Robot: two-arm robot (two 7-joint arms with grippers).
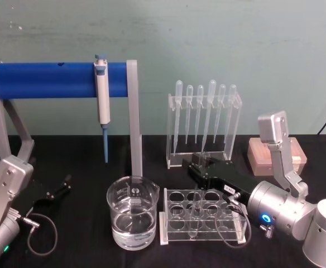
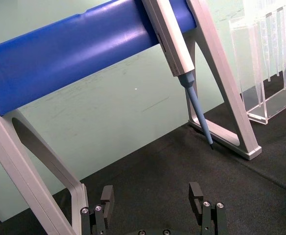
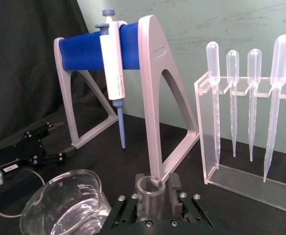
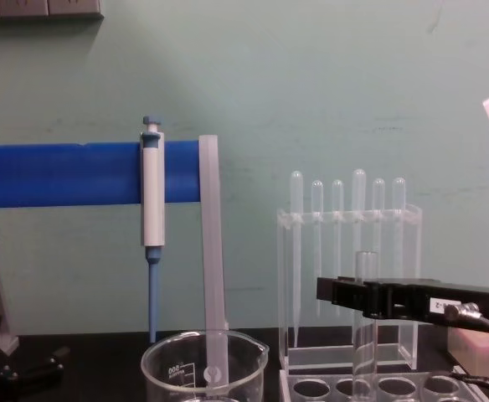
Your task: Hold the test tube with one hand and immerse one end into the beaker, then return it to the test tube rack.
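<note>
The right pincer (image 3: 152, 192) is pinching the test tube (image 4: 364, 335), which is standing in the rack (image 1: 230, 230) beside the beaker (image 1: 132, 215). I think lifting it straight up is safest. The left pincer (image 2: 151, 193) is resting, spread.

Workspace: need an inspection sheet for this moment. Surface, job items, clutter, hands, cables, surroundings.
Surface: black cloth table, no spill seen.
Job's things: test tube upright in the rack, beside the beaker, which holds clear liquid.
Clutter: pipettor hung on blue-bar stand; pipettes in clear holder; pinkish box behind right arm.
Hands: right hand shut on test tube near its rim; left hand open, low at table's left.
Cables: grey loop by left wrist; second loop against rack's front right corner.
Surroundings: green wall; socket strip on it, black drape at the side.
</note>
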